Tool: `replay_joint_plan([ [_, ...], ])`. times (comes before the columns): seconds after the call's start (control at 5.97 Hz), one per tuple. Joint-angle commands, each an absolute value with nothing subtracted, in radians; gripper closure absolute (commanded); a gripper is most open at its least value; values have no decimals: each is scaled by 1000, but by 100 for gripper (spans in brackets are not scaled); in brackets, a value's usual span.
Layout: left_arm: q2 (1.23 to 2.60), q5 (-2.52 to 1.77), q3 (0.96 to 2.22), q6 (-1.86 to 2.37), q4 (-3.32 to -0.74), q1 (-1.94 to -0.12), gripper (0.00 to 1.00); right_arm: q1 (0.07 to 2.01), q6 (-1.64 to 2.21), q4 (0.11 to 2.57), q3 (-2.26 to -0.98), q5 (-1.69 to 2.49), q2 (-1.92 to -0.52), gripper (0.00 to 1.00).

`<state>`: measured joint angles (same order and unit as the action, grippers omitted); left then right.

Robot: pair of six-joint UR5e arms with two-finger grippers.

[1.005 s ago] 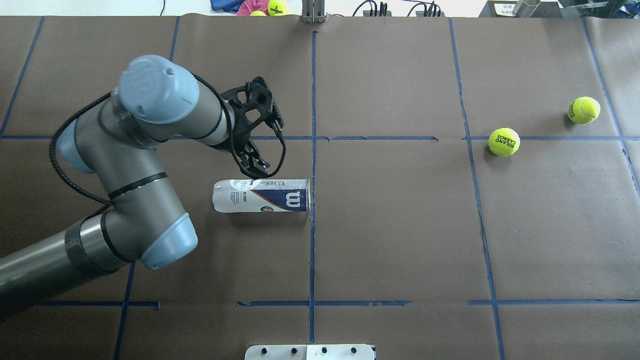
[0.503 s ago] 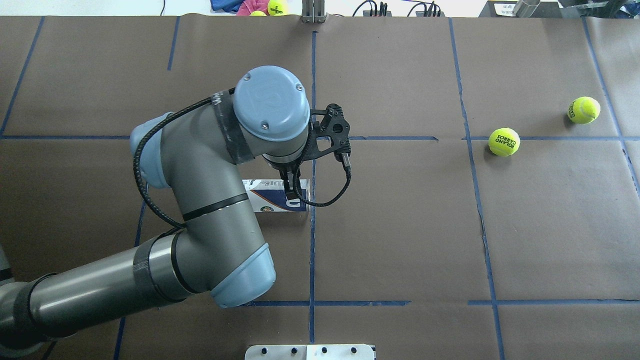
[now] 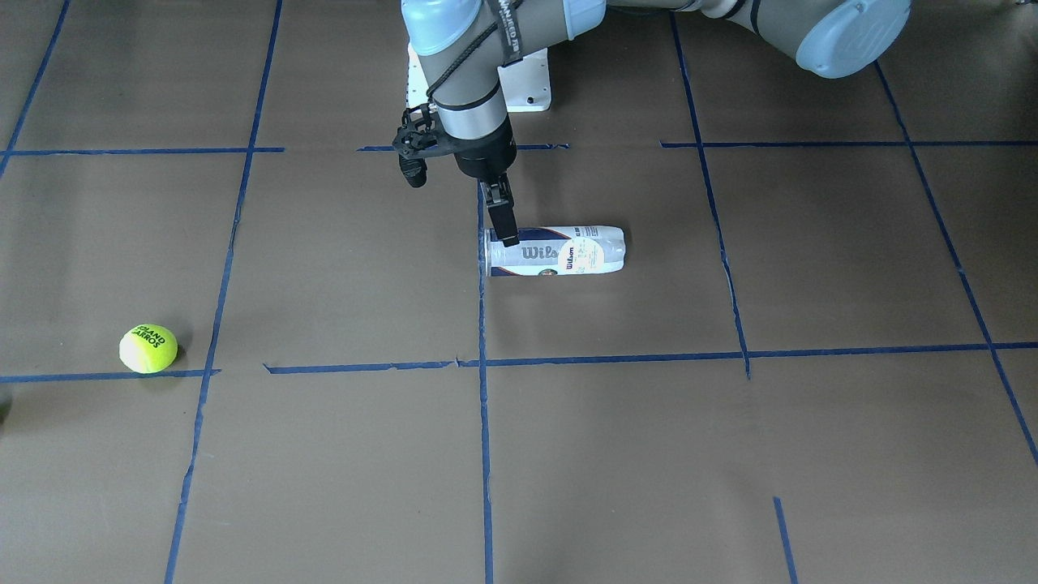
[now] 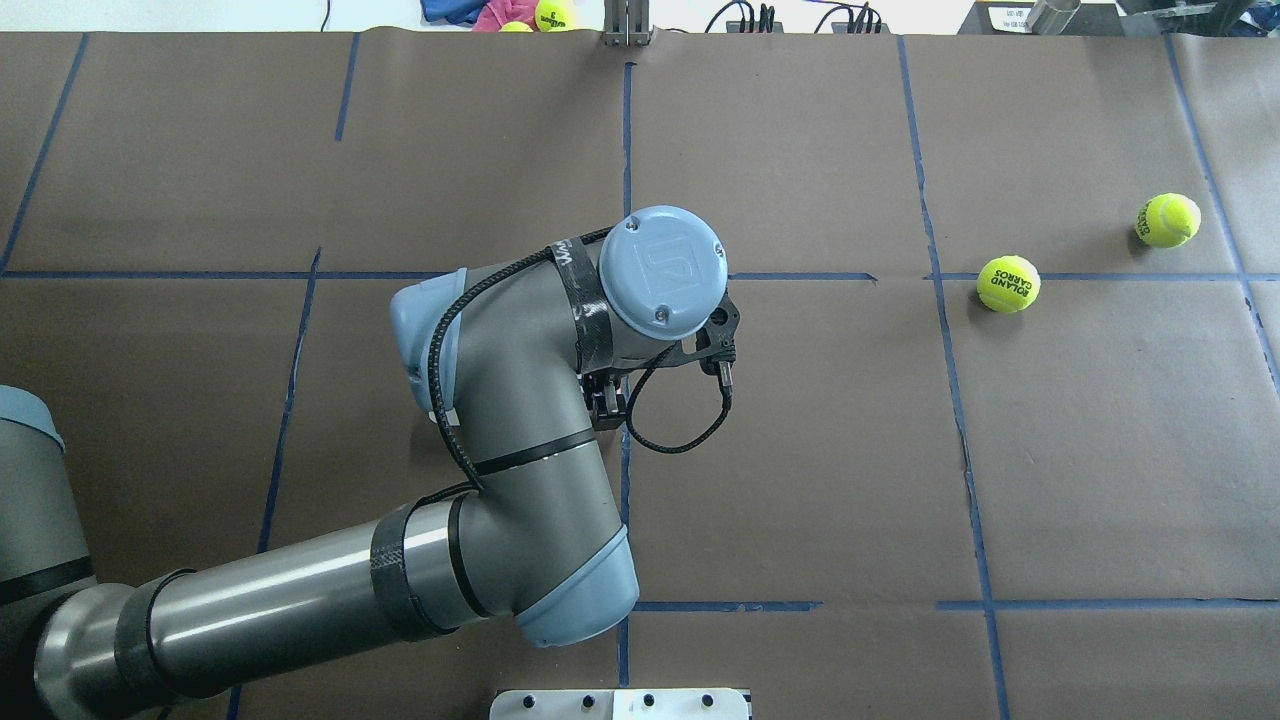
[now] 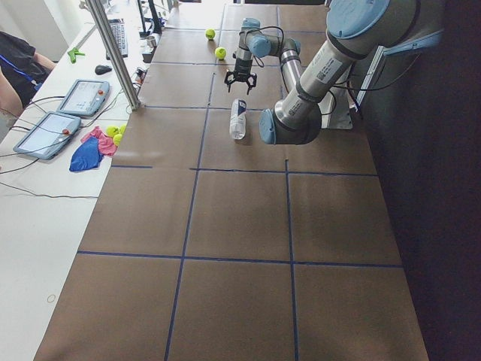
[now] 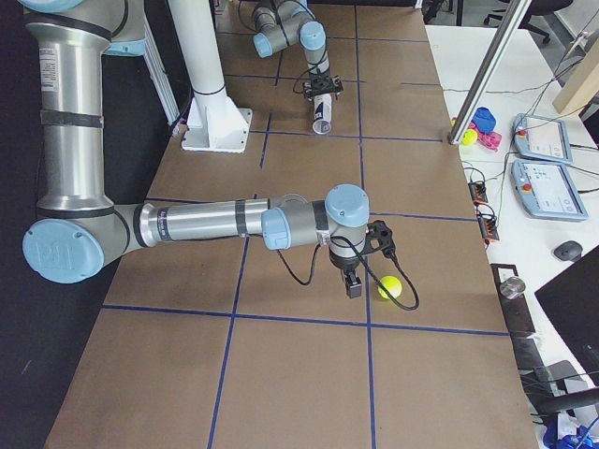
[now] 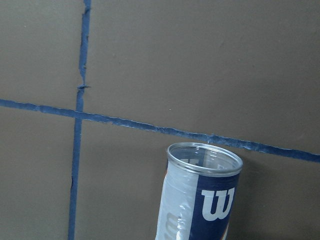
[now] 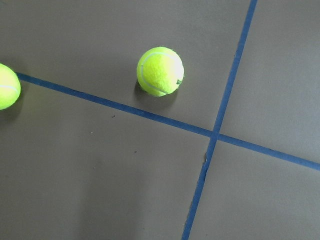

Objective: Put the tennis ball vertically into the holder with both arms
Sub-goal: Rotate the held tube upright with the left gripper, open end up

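In the front-facing view the can (image 3: 559,250) lies on its side on the brown-paper bench (image 3: 730,454). Its long axis runs along the bench, with the metal-rimmed mouth toward the view's left. The left gripper (image 3: 508,237) points down with its tip at the mouth end. Only one dark bar of finger shows, so whether it is parted or closed cannot be told. The fuzzy yellow-green ball (image 3: 148,349) sits well apart at the view's left, beside a line of blue tape (image 3: 365,367). In the overhead view the left arm (image 4: 520,420) hides the can. The ball (image 4: 1008,284) lies far to the right, with a second ball (image 4: 1168,220) beyond it. From the left end, the can (image 5: 237,120) points away along the bench and the gripper is over its far end. From the right end, the mouth faces the camera. There the right gripper (image 6: 351,283) hangs near, with a ball showing beside it; its state cannot be told. The left wrist view shows clear plastic, a navy label with a white W and the round open mouth. The right wrist view shows two balls on the paper.
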<state>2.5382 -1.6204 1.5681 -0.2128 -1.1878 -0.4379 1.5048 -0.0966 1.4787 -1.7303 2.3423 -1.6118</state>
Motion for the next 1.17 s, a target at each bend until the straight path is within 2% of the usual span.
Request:
replay_joint_plan([
  [0.0,2542,-1600,1496,-215,-1198,-420,0,1503,-97,1479,-1730,2342,-1612,0],
  [1.01,2537,-1598,1340,-207,-1362,-396,0,1503,-97,1479,-1727,2341,-1611,0],
])
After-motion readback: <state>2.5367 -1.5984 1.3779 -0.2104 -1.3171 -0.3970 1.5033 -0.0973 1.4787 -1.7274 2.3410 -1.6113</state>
